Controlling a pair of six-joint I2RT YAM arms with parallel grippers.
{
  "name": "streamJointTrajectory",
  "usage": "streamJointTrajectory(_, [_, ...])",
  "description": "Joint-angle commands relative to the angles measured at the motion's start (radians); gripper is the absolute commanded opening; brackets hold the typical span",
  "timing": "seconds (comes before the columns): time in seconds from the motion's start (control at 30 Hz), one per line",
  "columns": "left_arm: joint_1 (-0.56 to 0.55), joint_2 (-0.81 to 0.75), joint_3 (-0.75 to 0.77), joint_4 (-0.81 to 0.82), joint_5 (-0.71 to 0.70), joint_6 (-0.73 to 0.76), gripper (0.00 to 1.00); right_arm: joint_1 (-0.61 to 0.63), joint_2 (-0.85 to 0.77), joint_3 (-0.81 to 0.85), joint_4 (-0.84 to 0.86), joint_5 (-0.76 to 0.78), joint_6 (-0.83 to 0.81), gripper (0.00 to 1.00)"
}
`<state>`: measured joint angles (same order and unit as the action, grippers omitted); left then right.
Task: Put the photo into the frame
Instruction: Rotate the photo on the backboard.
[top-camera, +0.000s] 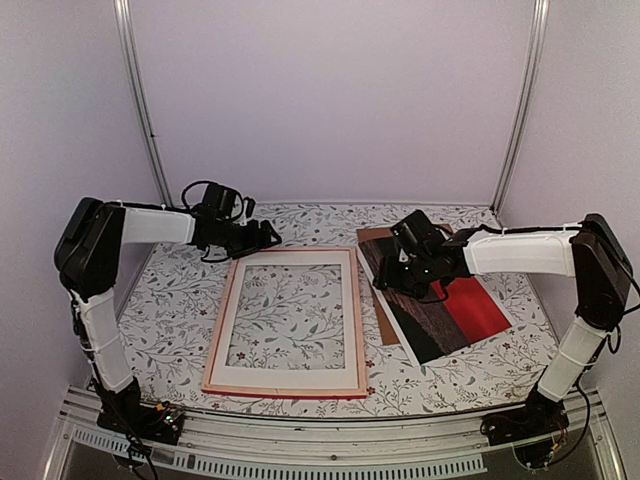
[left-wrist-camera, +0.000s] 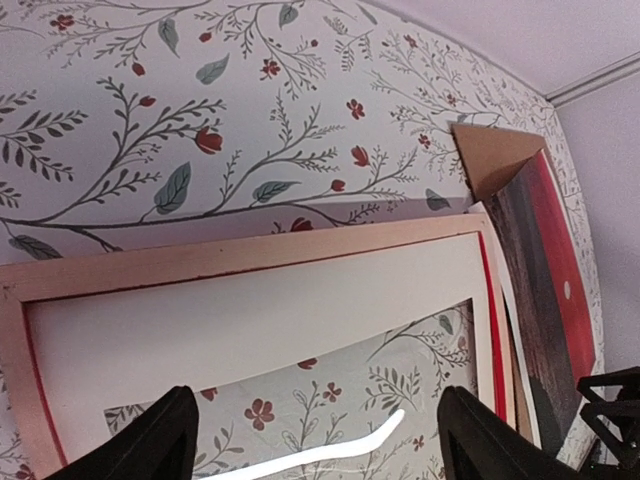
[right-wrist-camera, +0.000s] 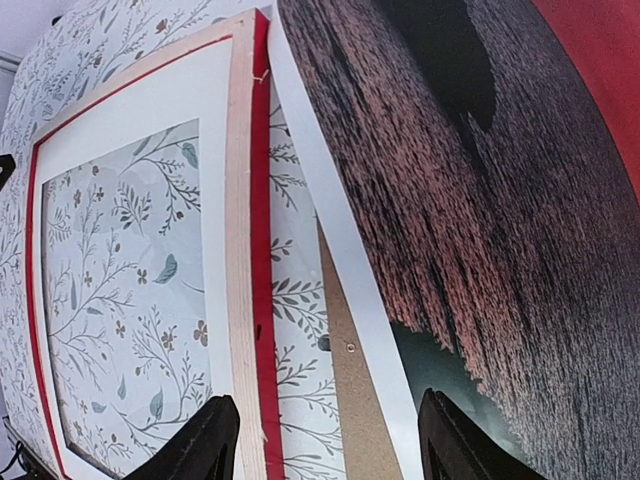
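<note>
The frame (top-camera: 219, 330) lies flat at the table's middle left, its pale wood back up and red showing along its edges (right-wrist-camera: 245, 250). To its right lies the photo (top-camera: 460, 315), picture side up, half red and half dark brown, skewed. My right gripper (top-camera: 390, 275) hovers open over the photo's left edge (right-wrist-camera: 450, 200), and nothing is between its fingers (right-wrist-camera: 325, 440). Above the frame's far rail (left-wrist-camera: 200, 262) my left gripper (top-camera: 268, 238) stands open and empty (left-wrist-camera: 315, 440). The photo (left-wrist-camera: 545, 260) shows at the right of the left wrist view.
A white mat (top-camera: 345, 330) with a window cut sits inside the frame. A brown backing board (top-camera: 378, 240) lies under the photo, its corner sticking out at the far side (left-wrist-camera: 490, 155). A floral cloth (top-camera: 180, 300) covers the table. Walls close in on three sides.
</note>
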<state>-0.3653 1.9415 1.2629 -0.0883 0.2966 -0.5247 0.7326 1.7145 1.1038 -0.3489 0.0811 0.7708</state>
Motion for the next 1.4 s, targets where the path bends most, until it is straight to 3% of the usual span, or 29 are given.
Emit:
streamJointTrajectory(0.0, [-0.031, 0.0, 0.027, 0.025, 0.022, -0.003, 0.85, -0.003, 0.038, 0.072, 0.043, 0.009, -0.067, 0.65])
streamJointTrajectory(0.2, [-0.06, -0.044, 0.017, -0.014, -0.058, 0.017, 0.85, -0.056, 0.077, 0.125, -0.027, 0.079, -0.087, 0.66])
streamJointTrajectory(0.37, [-0.084, -0.127, -0.035, -0.059, -0.165, 0.05, 0.85, -0.182, 0.047, 0.106, -0.082, 0.11, -0.14, 0.69])
streamJointTrajectory(0.57, [-0.128, -0.204, -0.098, -0.057, -0.163, 0.057, 0.87, -0.362, 0.04, 0.087, -0.126, 0.096, -0.221, 0.79])
streamJointTrajectory(0.77, [-0.232, -0.221, -0.089, -0.047, -0.112, 0.053, 0.95, -0.539, 0.002, 0.013, -0.159, 0.086, -0.27, 0.83])
streamJointTrajectory(0.97, [-0.369, -0.151, 0.013, -0.062, -0.11, 0.044, 1.0, -0.686, -0.055, -0.109, -0.163, 0.001, -0.308, 0.83])
streamJointTrajectory(1.37, [-0.573, 0.167, 0.364, -0.17, -0.043, 0.046, 1.0, -0.792, -0.114, -0.27, -0.083, -0.18, -0.333, 0.81])
